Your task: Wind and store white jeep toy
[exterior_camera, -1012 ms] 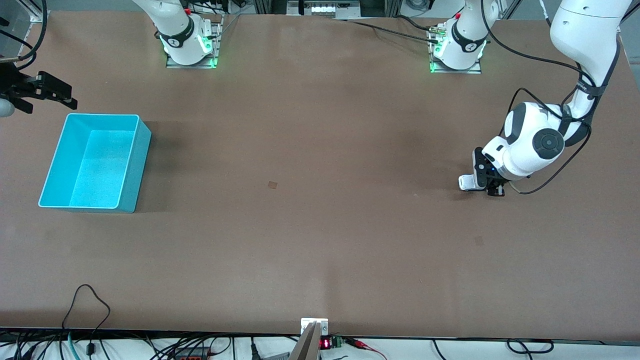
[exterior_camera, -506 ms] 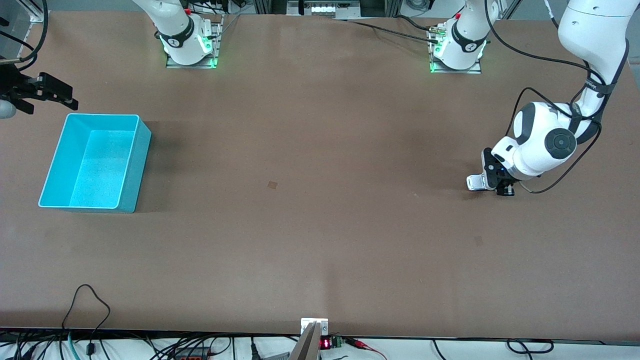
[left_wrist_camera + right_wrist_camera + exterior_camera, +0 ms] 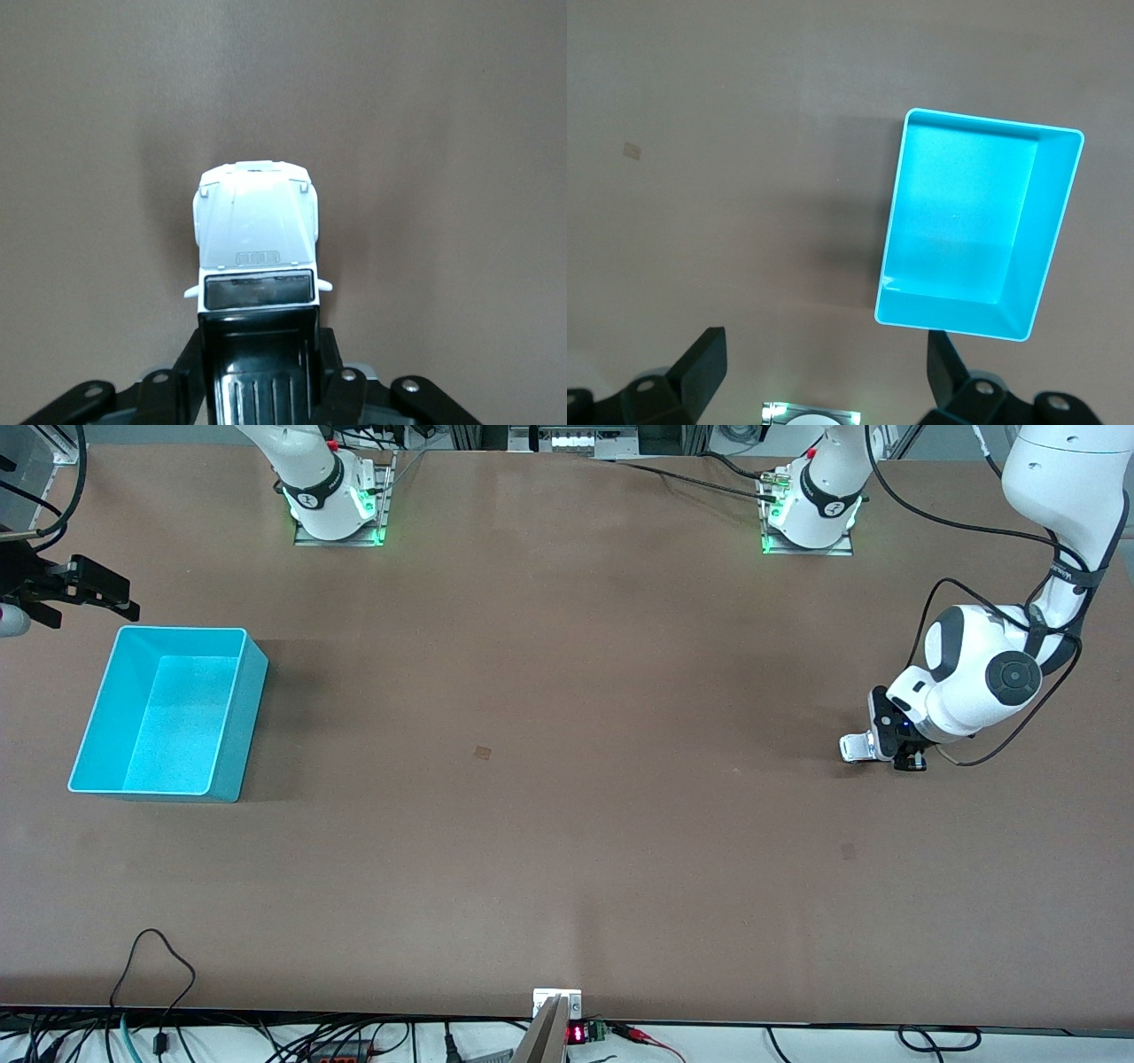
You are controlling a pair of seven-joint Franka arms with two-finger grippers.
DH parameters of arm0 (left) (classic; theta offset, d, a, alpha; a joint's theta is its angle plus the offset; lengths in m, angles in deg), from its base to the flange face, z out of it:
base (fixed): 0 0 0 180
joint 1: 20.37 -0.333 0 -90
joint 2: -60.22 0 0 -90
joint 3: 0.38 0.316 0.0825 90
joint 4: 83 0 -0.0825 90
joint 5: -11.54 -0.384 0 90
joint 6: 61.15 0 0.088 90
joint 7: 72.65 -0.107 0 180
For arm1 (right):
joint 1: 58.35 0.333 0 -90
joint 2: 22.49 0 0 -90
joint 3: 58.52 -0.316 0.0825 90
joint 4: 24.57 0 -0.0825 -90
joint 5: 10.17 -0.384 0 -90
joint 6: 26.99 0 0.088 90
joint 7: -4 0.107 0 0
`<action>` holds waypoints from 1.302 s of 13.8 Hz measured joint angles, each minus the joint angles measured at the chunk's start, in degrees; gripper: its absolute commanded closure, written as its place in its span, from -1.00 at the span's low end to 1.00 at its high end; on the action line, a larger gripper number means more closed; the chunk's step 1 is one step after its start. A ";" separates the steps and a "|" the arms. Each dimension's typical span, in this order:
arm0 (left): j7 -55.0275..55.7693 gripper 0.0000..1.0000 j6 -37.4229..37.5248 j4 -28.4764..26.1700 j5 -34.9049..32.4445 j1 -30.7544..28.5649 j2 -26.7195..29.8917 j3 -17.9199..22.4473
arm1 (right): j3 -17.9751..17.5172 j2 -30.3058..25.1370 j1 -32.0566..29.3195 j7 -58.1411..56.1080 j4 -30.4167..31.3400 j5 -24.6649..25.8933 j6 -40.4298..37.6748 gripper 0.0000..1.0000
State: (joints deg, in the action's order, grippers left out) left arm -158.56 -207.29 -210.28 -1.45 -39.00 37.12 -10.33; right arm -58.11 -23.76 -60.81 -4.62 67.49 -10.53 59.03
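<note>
You had the white jeep toy (image 3: 255, 243) pinched between the fingers (image 3: 190, 359) of the left gripper (image 3: 889, 753), which were closed against the sides of its black roof panel at the rear half of the body, with the hood and windshield sticking straight out ahead of the fingertips. The jeep sat low at the counter (image 3: 567, 824), at the left arm's end of it, with its nose pointing toward the right arm's end, so its long axis ran along the length of the counter and in line with the gripper's reach. That was the relation your next move depended on: a pull-back winding stroke would have to run along that axis, wheels pressed down, and whether the wheels were actually bearing on the surface could not be told from either view. The turquoise bin (image 3: 168, 713) stood well apart, near the right arm's end of the counter and about as near the front camera as the jeep, open side up and with nothing in it. The right gripper (image 3: 75, 592) waited with its fingers (image 3: 700, 367) spread wide and holding nothing, over the counter's edge just beside the bin. By my reading, the left arm alone was placed for winding, while the right was far better placed for the bin.
</note>
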 measured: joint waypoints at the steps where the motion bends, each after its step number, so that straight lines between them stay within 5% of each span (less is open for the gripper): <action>1: -0.61 1.00 -0.01 0.02 0.00 -0.33 -0.01 0.00 | -0.01 0.00 0.00 0.00 0.00 0.00 0.00 -1.00; 18: -9.17 1.00 -0.13 2.01 0.00 -8.06 -1.25 0.62 | -0.10 0.00 0.02 0.00 0.00 0.00 0.00 -1.00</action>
State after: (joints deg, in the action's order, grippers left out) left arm -167.73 -207.42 -208.26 -1.46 -47.06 35.86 -9.71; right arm -58.22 -23.76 -60.79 -4.62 67.49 -10.53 59.03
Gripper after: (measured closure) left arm 0.480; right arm 0.000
